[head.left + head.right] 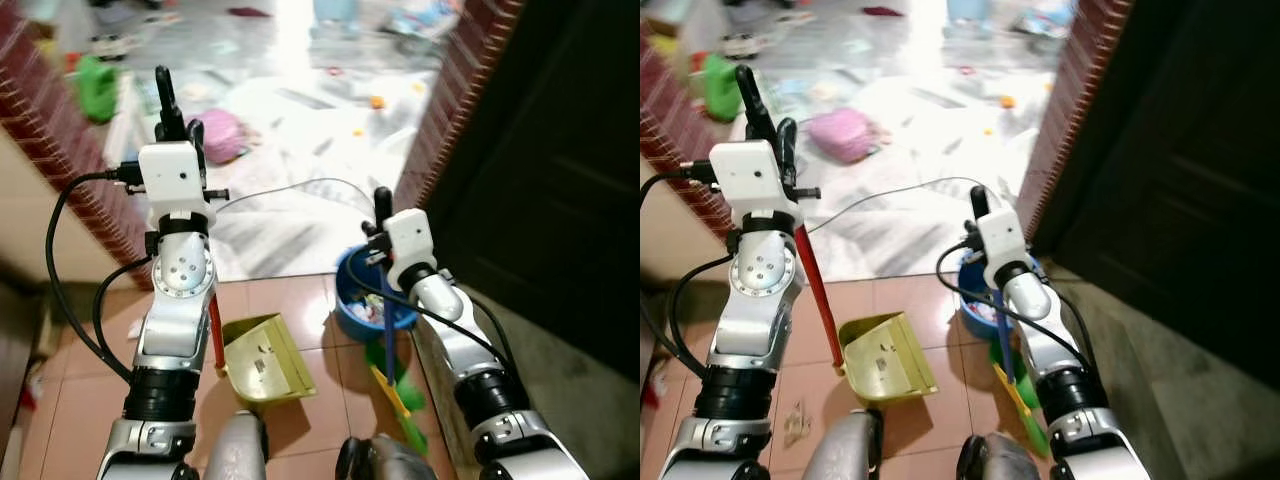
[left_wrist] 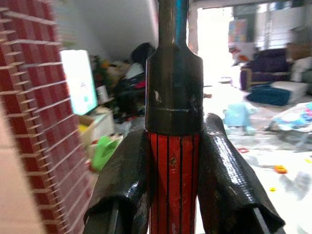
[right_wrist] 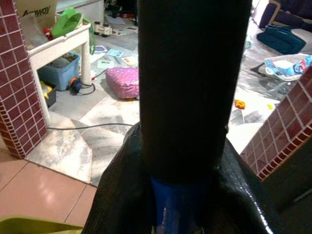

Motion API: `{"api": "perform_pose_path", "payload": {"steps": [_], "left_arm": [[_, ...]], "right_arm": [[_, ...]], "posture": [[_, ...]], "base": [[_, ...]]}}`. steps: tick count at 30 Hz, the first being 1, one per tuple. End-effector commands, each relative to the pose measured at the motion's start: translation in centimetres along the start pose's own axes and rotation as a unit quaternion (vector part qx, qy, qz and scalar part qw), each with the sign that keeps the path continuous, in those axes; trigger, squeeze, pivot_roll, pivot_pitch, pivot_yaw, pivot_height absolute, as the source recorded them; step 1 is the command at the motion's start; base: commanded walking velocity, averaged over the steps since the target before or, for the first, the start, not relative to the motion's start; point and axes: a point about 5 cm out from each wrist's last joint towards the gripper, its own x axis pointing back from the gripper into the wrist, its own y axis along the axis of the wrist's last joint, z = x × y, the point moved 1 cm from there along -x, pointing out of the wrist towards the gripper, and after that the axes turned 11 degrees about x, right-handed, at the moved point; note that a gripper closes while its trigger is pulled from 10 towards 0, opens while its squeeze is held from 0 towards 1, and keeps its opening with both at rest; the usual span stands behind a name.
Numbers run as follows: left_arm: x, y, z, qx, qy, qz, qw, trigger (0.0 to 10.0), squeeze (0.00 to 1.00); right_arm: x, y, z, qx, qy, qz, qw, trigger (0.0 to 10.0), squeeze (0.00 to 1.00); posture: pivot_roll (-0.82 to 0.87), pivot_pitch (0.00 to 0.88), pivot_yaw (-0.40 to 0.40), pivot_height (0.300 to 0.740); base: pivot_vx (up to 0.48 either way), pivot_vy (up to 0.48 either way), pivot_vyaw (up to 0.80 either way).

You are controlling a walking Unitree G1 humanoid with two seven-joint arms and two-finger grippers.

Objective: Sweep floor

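Left end effector (image 2: 175, 195) clenched on ribbed red plastic handle (image 1: 816, 285) of yellow-green plastic dustpan (image 1: 885, 357), standing on glossy terracotta floor tiles (image 1: 290, 300). Right end effector (image 3: 190, 195) clenched on blue, black-capped broom pole (image 3: 194, 87), green bristles (image 1: 400, 385) touching floor beside round blue bucket (image 1: 352, 305). Best to keep pan lip flat, draw short strokes toward it.

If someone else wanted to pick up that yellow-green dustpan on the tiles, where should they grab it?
Probably by the upright red handle, from the side: it stands tall above the yellow-green plastic dustpan, whose flat tray lies on the tiles. The left gripper pinches that handle near its top.
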Motion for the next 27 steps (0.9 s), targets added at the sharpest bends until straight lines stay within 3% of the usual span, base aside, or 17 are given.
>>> {"api": "perform_pose_path", "payload": {"steps": [1, 4, 5, 11, 19, 27], "left_arm": [[0.1, 0.6, 0.6, -0.007, 0.009, -0.009, 1.000, 10.0, 0.00], [0.2, 0.9, 0.1, 0.033, 0.006, 0.020, 0.999, 10.0, 0.00], [0.3, 0.9, -0.4, 0.034, -0.022, 0.018, 0.999, 10.0, 0.00], [2.3, -1.4, 0.0, 0.010, -0.033, 0.063, 0.997, 10.0, 0.00], [2.3, -0.7, 0.0, 0.012, -0.036, 0.052, 0.998, 10.0, 0.00], [1.7, 0.5, 0.5, 0.000, -0.028, 0.030, 0.999, 10.0, 0.00]], "right_arm": [[-0.6, 1.4, -0.1, -0.004, -0.008, -0.030, 1.000, 10.0, 0.00], [-0.7, 1.4, -0.4, -0.004, -0.015, -0.031, 0.999, 10.0, 0.00], [-0.6, 1.5, -0.5, -0.005, -0.020, -0.033, 0.999, 10.0, 0.00], [-0.6, 1.7, -1.4, -0.004, -0.053, -0.041, 0.998, 10.0, 0.00], [-1.0, 2.0, -1.6, -0.002, -0.064, -0.047, 0.997, 10.0, 0.00], [-1.2, 2.1, -1.7, -0.008, -0.075, -0.052, 0.996, 10.0, 0.00]], "posture": [[0.00, 0.092, -0.020, 0.740], [-0.01, 0.113, -0.016, 0.740], [-0.01, 0.103, -0.015, 0.740], [-0.01, 0.101, -0.016, 0.740], [0.00, 0.088, -0.022, 0.740], [0.00, 0.087, -0.022, 0.740]], "base": [[0.000, 0.000, 0.79], [0.000, 0.000, 0.79], [0.000, 0.000, 0.79], [0.000, 0.000, 0.79], [0.000, 0.000, 0.79], [0.000, 0.480, 0.12]]}}
